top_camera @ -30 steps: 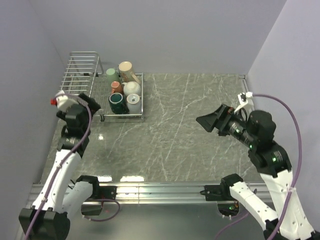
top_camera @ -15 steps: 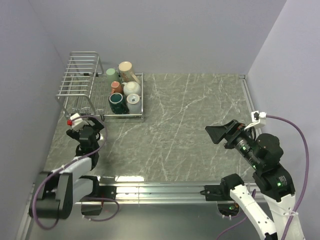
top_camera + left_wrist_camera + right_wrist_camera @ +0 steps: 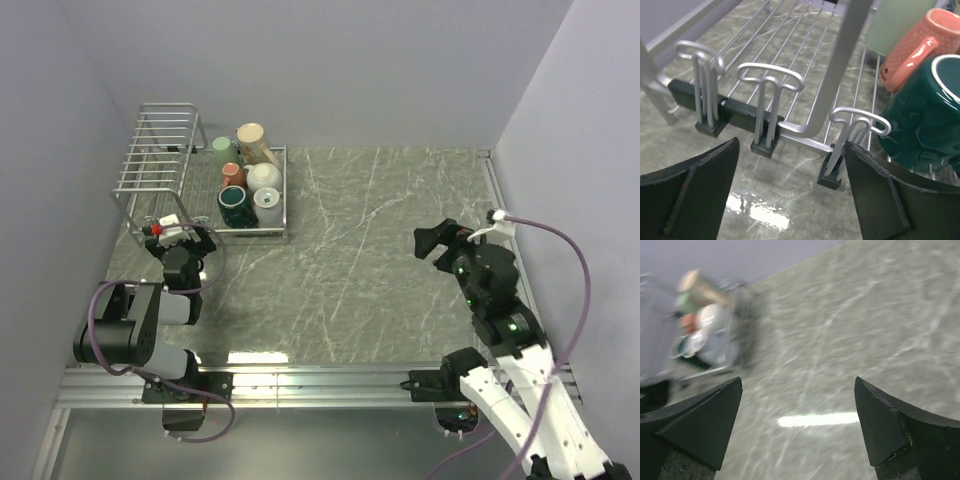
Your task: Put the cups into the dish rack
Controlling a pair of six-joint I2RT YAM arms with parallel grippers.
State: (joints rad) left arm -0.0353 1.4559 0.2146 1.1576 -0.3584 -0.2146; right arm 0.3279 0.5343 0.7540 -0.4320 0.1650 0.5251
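Left claw (image 3: 790,200): jaws spread wide, nothing between them. I sit low over the grey-green marbled tabletop (image 3: 380,270), just short of the near rim of the silver wire dish rack (image 3: 845,65). I am facing the row of looped wire pegs (image 3: 771,80) along that edge. The arm is folded down close to its base.

Right claw (image 3: 797,425): also wide, also empty. It hangs over the right part of the table, well apart from the rack and aimed across toward it. That wrist view is blurred, so the rack is only a smear at far left.

Cup count from the top view, all inside the rack's flat tray section:
- tall beige ceramic mug (image 3: 253,140), lying tilted at the far end
- pale green mug (image 3: 222,150), beside it
- small orange-red mug (image 3: 232,174)
- cream-white mug (image 3: 264,177)
- dark green mug (image 3: 234,205), mouth down, at the near end
- light grey mug (image 3: 268,205), next to the dark green one

That makes six of six. They are packed close together. In my left wrist view the orange-red mug's handle is just beside the dark green mug's base. The taller barred section holds no mugs.

Judgement: loading looks complete, as every mug I can count is in the rack and neither claw carries anything. Probably only parking both arms is left. One caveat: the beige mug leans rather than stands, and I cannot tell whether it is stable.
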